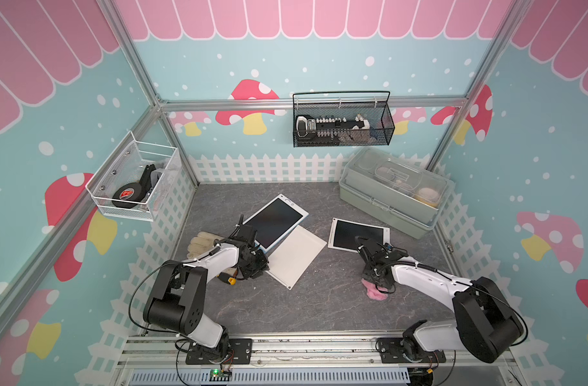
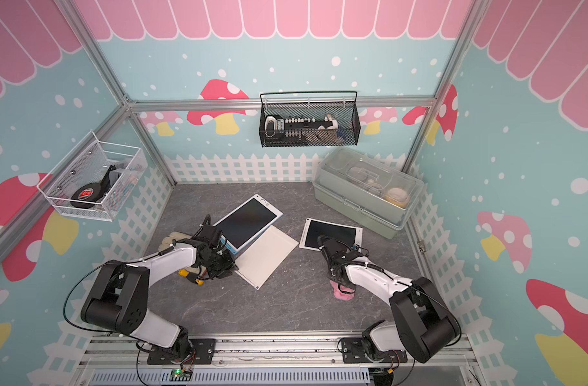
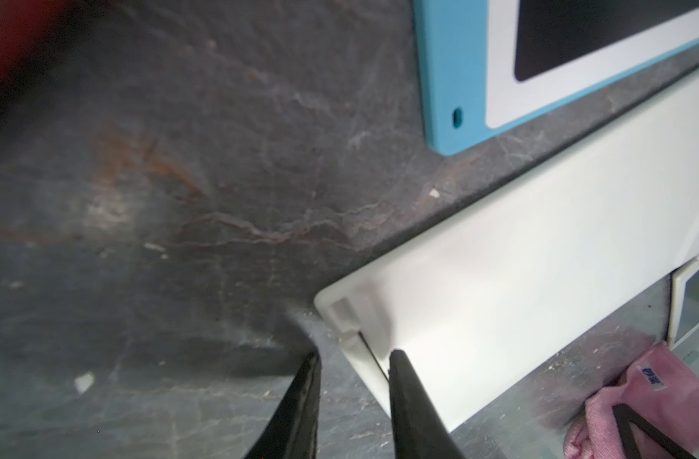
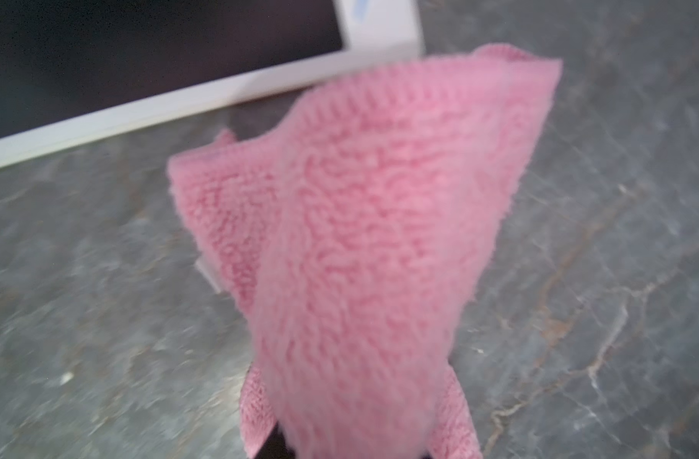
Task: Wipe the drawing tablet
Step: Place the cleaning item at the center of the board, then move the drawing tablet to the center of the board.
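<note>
The left tool [image 3: 353, 355] stands slightly spread at the white slab's [image 3: 538, 258] left corner; the right tool [image 1: 376, 281] pinches the pink cloth [image 4: 359, 218].

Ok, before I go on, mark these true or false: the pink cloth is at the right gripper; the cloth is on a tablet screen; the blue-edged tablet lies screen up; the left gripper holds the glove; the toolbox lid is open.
1. The pink cloth is at the right gripper. True.
2. The cloth is on a tablet screen. False: it is over bare tabletop, short of the white-framed tablet.
3. The blue-edged tablet lies screen up. True.
4. The left gripper holds the glove. False: its fingers stand apart at a corner of the white panel; the glove lies apart, beside the arm.
5. The toolbox lid is open. False: it is closed.
</note>
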